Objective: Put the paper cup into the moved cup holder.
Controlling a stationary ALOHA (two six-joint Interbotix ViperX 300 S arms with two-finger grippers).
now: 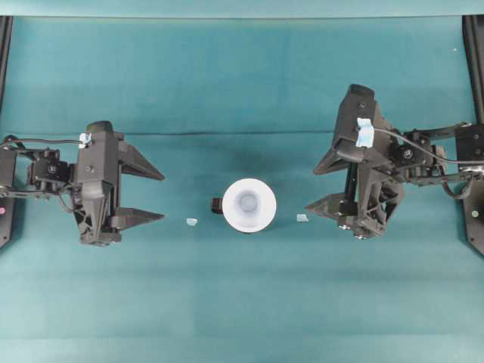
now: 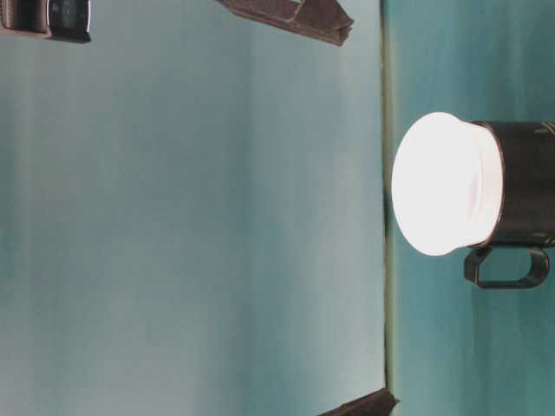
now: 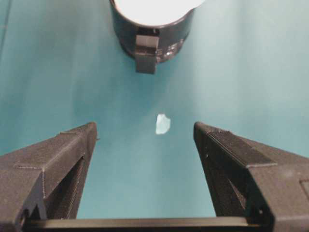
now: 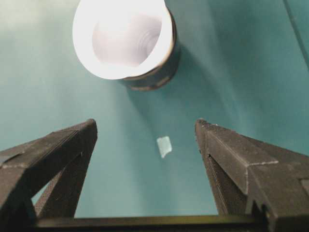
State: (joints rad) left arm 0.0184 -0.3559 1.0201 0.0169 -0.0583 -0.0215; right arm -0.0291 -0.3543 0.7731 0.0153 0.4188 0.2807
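Two claws, both mine, hang over a teal table (image 1: 242, 302), one on each side of it. My left gripper (image 1: 155, 194) is spread wide, its two black fingers (image 3: 58, 159) far apart with nothing between them but bare cloth. It touches nothing. My right gripper (image 1: 321, 187) is likewise released, fingers (image 4: 236, 159) parted wide, holding nothing and touching nothing.

Midway between the claws stands the cup holder (image 1: 218, 205), a glossy black cylinder with a small tab handle on the side facing my left claw. The paper cup (image 1: 249, 205) sits inside it, upright, its wide white rim flaring above the black wall. From the table-level view the cup's top glows bright white and the handle shows as a closed loop.

A tiny pale scrap (image 1: 191, 222) lies on the table between my left claw and the holder, and a second scrap (image 1: 302, 218) lies between the holder and my right claw. A faint pale marking runs along the holder's wall, too small to read. A pale blue tag (image 1: 364, 133) sits on my right arm, with no legible writing.
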